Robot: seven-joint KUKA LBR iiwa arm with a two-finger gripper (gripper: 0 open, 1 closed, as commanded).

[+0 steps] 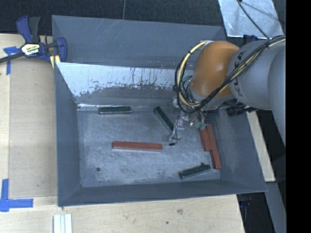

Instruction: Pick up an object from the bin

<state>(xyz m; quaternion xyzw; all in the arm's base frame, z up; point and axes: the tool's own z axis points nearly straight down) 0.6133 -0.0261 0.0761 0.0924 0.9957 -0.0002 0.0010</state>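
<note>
A: Where's the gripper?
B: You have it low in the grey metal bin, just beside the right end of the long flat red-brown stick, mid-floor. A slim dark green stick lies near. Claw apart or together? I cannot tell.

a robotics lab, by the look of it: a grey metal bin set into a pale counter, with a heavy industrial arm, its orange wrist cover and looped cables leaning over it.
</note>
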